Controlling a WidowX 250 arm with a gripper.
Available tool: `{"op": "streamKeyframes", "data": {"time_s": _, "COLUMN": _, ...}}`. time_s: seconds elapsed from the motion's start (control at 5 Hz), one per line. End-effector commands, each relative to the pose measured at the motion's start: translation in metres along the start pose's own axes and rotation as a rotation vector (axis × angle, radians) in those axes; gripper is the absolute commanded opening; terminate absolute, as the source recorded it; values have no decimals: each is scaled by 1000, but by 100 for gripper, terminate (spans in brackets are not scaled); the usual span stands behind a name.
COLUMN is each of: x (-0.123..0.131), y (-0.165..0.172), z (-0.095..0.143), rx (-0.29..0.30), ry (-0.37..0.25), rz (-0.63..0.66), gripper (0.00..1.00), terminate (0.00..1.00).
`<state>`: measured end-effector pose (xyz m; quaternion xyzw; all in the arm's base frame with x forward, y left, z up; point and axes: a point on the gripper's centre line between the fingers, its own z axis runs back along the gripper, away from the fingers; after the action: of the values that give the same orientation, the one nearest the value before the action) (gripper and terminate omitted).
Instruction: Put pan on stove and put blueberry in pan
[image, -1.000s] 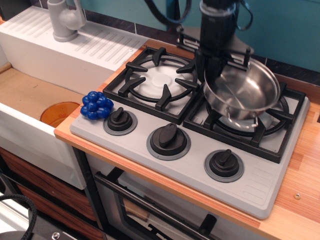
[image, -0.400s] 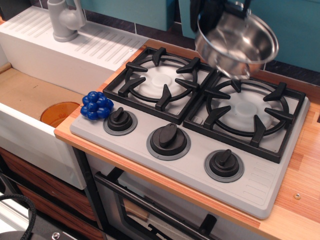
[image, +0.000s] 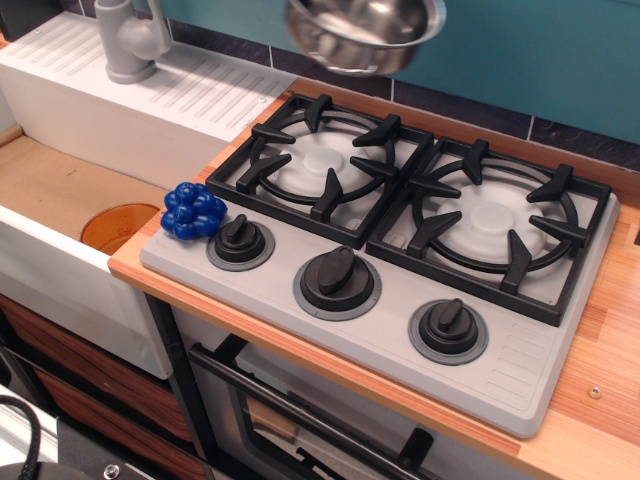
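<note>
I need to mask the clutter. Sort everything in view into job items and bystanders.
Job items:
- shiny round stainless-steel pan, in the air at the top edge
- light grey toy stove with black burner grates
- deep-blue blueberry cluster, at the stove's left corner

Bystanders:
- grey faucet
- white ribbed drainboard
- orange disc in the sink
- wooden counter

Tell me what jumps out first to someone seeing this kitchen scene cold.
The shiny steel pan hangs in mid-air at the top edge, above the stove's back left burner, cut off by the frame. Next is the blueberry, a glossy deep-blue cluster at the stove's front left corner, beside the leftmost knob.
</note>
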<state>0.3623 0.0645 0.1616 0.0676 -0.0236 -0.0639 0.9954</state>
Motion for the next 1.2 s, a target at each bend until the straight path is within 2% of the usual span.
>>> {"op": "streamKeyframes", "data": {"time_s": 0.0, "x": -4, "y": 24, "z": 0, "rx": -2, "ry": -67, "rz": 28, "gripper": 0, "terminate": 0}}
{"op": "streamKeyframes", "data": {"time_s": 0.6, "x": -13, "y": 36, "z": -58, "rx": -45, "ry": -117, "rz": 51, "gripper": 0, "terminate": 0}}
{"op": "streamKeyframes", "data": {"time_s": 1.0, "x": 3, "y": 25, "z": -101, "rx": -103, "ry": -170, "rz": 55, "gripper": 0, "terminate": 0}}
